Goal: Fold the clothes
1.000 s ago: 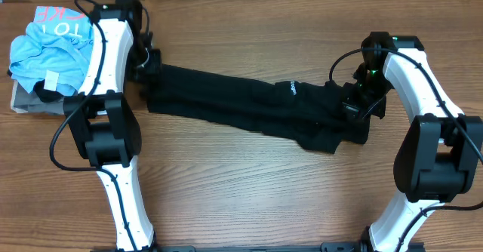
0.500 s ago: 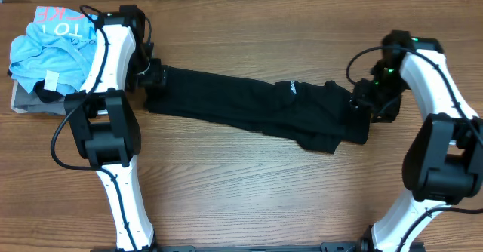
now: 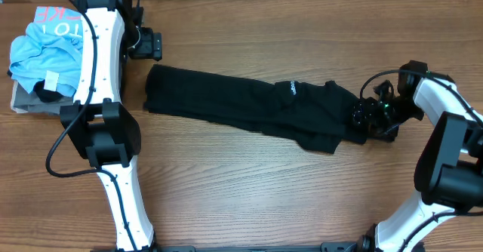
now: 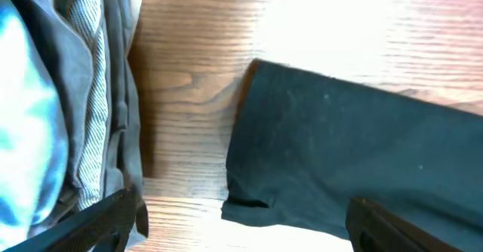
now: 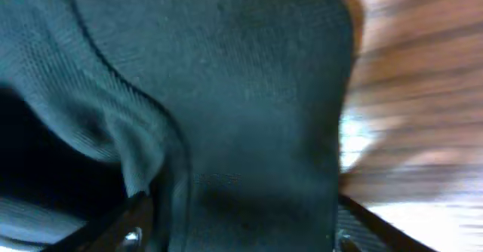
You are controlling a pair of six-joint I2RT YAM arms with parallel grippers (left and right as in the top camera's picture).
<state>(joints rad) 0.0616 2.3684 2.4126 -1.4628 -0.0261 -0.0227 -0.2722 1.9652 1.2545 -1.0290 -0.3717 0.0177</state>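
Observation:
The clothes [image 3: 249, 105], a black garment, lie as a long narrow strip slanting across the middle of the table, with a small white label [image 3: 290, 89] on top. My left gripper [image 3: 149, 45] hangs open just behind the strip's left end, off the fabric. In the left wrist view its spread gripper [image 4: 249, 233] frames the garment's corner [image 4: 355, 139] and bare wood. My right gripper [image 3: 361, 118] sits at the strip's right end. In the right wrist view its gripper [image 5: 245, 233] is partly open, with black fabric [image 5: 241, 109] filling the gap.
A light blue printed T-shirt [image 3: 45, 44] lies on a grey folded garment [image 3: 26, 101] at the far left, close to the left arm. Both garments show at the left of the left wrist view, grey [image 4: 98, 93] and blue [image 4: 23, 131]. Bare wood lies in front of the strip.
Both grippers have opened; the left has let go of the garment, but the right is closing on its end. The left one has drawn back toward the far edge; the right arm has swung right and nearer the front.

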